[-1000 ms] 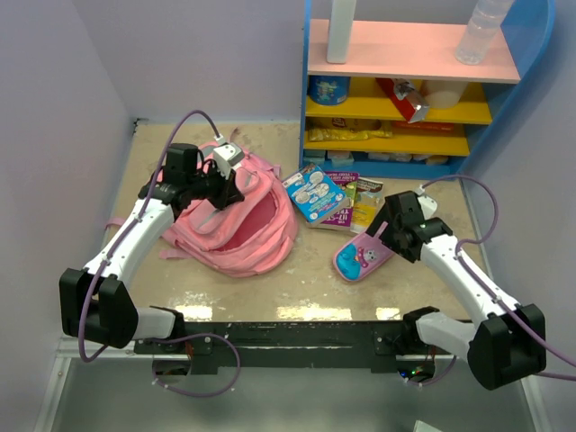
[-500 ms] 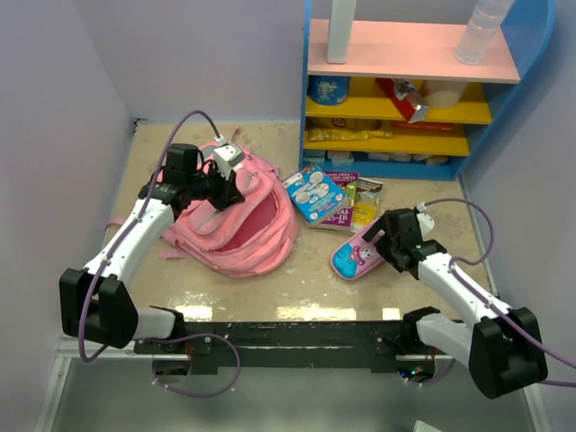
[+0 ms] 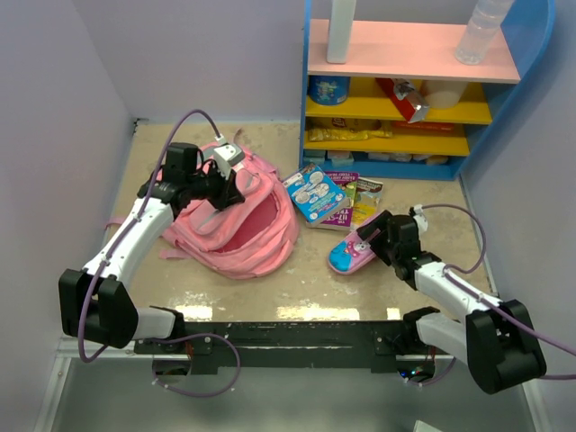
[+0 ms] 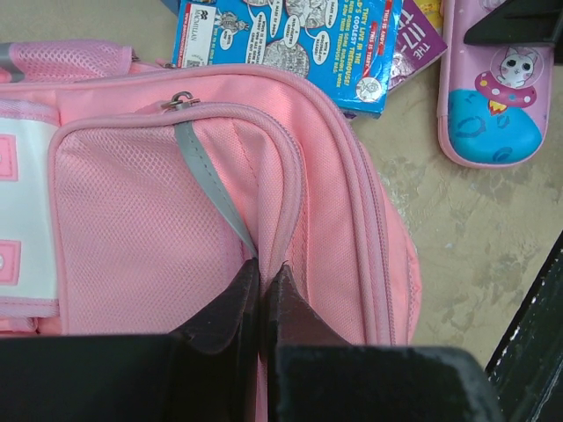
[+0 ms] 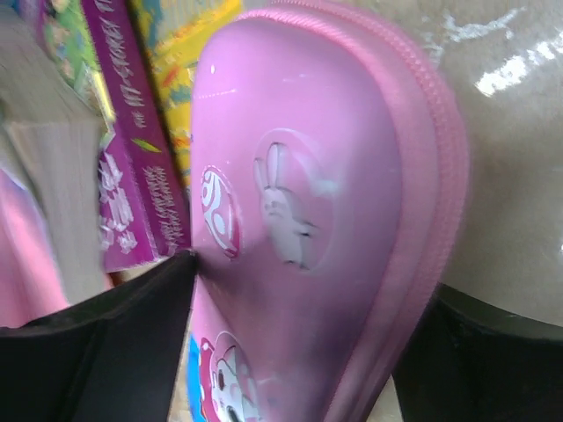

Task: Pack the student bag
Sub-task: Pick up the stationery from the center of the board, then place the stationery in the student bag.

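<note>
Mouth of student bag (image 3: 256,236) gapes, contents unseen; left gripper (image 4: 261,271) clenches its rim; right gripper (image 5: 308,280) straddles pencil case (image 5: 317,141) beside bag, grip unclear.

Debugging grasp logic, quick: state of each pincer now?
Left pincer: closed, pinching the student bag fabric.
Right pincer: wide, straddling the pencil case; whether it grips cannot be told.

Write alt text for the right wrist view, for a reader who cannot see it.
A pink pencil case with a rabbit picture fills the view, lying between the two black fingers at the bottom corners. A purple book and a yellow book lie behind it at the left, on a beige table.
</note>
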